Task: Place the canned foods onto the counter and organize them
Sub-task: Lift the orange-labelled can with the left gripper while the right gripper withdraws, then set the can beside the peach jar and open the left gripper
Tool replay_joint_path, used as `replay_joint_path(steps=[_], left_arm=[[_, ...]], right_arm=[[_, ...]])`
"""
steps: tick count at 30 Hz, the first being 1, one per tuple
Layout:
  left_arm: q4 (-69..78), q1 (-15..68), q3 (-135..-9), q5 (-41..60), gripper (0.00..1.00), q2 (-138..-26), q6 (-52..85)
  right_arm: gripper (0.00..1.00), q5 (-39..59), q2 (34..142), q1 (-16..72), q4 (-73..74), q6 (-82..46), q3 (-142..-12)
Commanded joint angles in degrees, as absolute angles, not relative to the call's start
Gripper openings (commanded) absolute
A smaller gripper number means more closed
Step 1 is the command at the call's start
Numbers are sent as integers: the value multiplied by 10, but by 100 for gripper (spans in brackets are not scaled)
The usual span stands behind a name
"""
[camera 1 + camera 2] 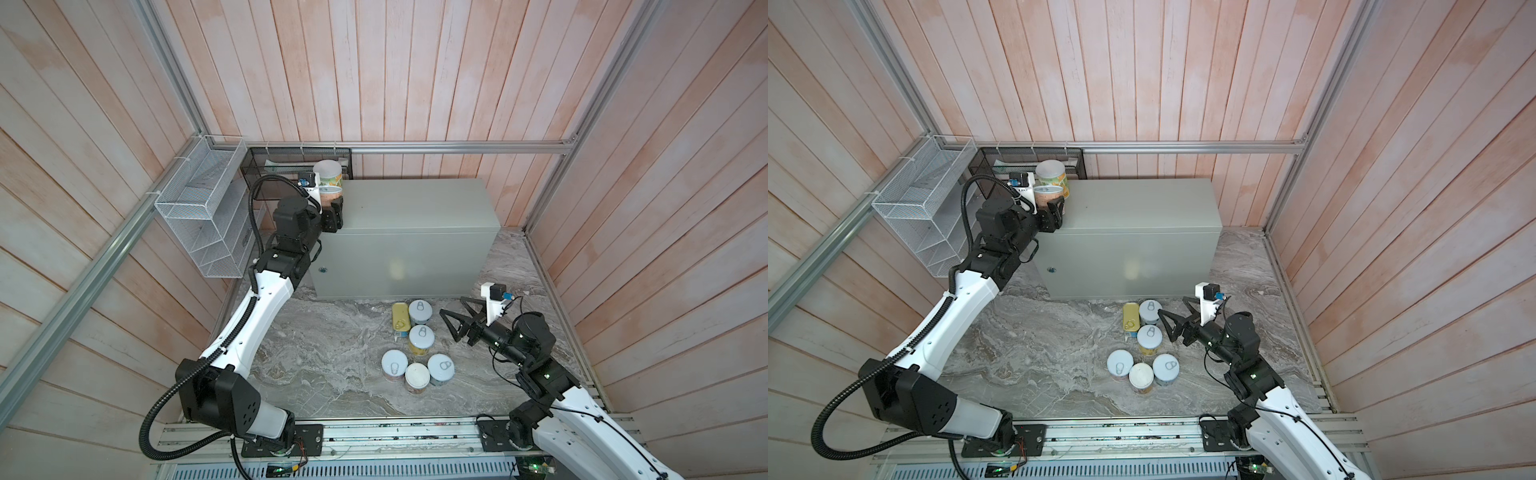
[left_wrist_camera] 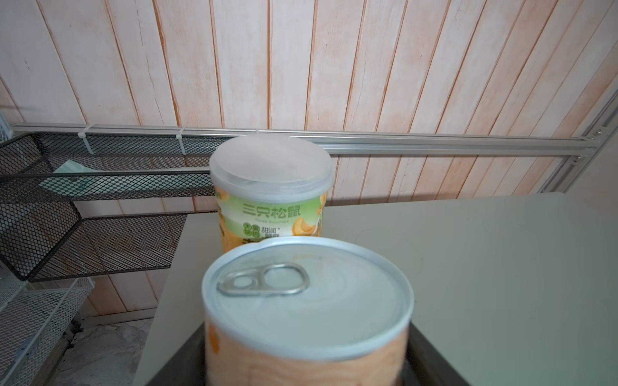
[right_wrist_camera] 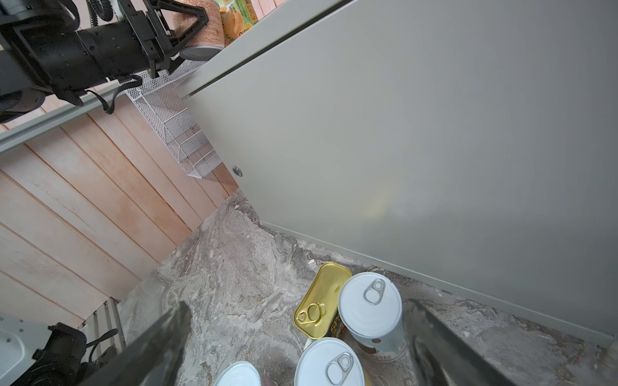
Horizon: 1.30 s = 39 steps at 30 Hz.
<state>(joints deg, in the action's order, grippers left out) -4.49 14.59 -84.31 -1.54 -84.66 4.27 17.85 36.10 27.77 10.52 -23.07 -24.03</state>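
- Your left gripper [image 1: 336, 212] is pinching a peach-labelled can [image 2: 307, 300] by its sides at the back-left corner of the counter [image 1: 415, 208]. The can has a silver pull-tab lid. You cannot tell whether its base rests on the grey top.
- Just behind it, a green-labelled can [image 2: 271, 200] stands upright on the counter. It has a frosted white plastic lid and a cashew printed on its label.
- Your right gripper [image 1: 453, 307] hangs spread wide, gripping nothing, just beside the cans on the marbled stone surface [image 1: 324, 353].
- Six more cans stand on that surface:
  - a flat gold oblong tin [image 3: 322, 300], right against a pale blue pull-tab can [image 3: 369, 305];
  - a yellow-labelled can [image 1: 421, 338] just in front of those two;
  - a cluster of three cans [image 1: 417, 376] nearer the arm bases, the middle one white-lidded.
- Only the left wrist view lets you read the label print.
- Only the right wrist view shows you the held can's grey underside beside the counter's edge, and the tin's ring pull.
- Both top views show you all eight cans at once.
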Motion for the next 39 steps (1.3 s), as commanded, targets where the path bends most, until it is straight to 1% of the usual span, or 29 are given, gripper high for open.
replay_joint_path(steps=[1, 11, 12, 13, 14, 15, 19, 25, 35, 39], left_arm=[[8, 139, -835, -12, 43, -850, 40], [51, 135, -777, -23, 45, -845, 40], [50, 134, -776, -21, 49, -847, 40], [44, 134, -778, -16, 57, -850, 40], [31, 134, -783, -9, 77, -852, 40], [20, 135, -789, -5, 99, -854, 49], [8, 135, -776, -29, 100, -837, 79], [23, 135, -730, -53, 100, -783, 83], [-25, 140, -719, -74, 100, -725, 87], [-60, 149, -717, -73, 100, -718, 90]], right_arm=[[98, 171, 353, 278, 97, -239, -237], [98, 168, 345, 279, 91, -245, -235], [98, 168, 345, 279, 91, -244, -234], [98, 168, 345, 279, 91, -246, -234], [98, 169, 345, 279, 92, -245, -234], [98, 171, 345, 279, 91, -246, -235], [98, 181, 340, 279, 94, -246, -235], [98, 168, 327, 279, 87, -249, -228], [98, 152, 312, 278, 87, -262, -217], [98, 168, 286, 277, 79, -266, -211]])
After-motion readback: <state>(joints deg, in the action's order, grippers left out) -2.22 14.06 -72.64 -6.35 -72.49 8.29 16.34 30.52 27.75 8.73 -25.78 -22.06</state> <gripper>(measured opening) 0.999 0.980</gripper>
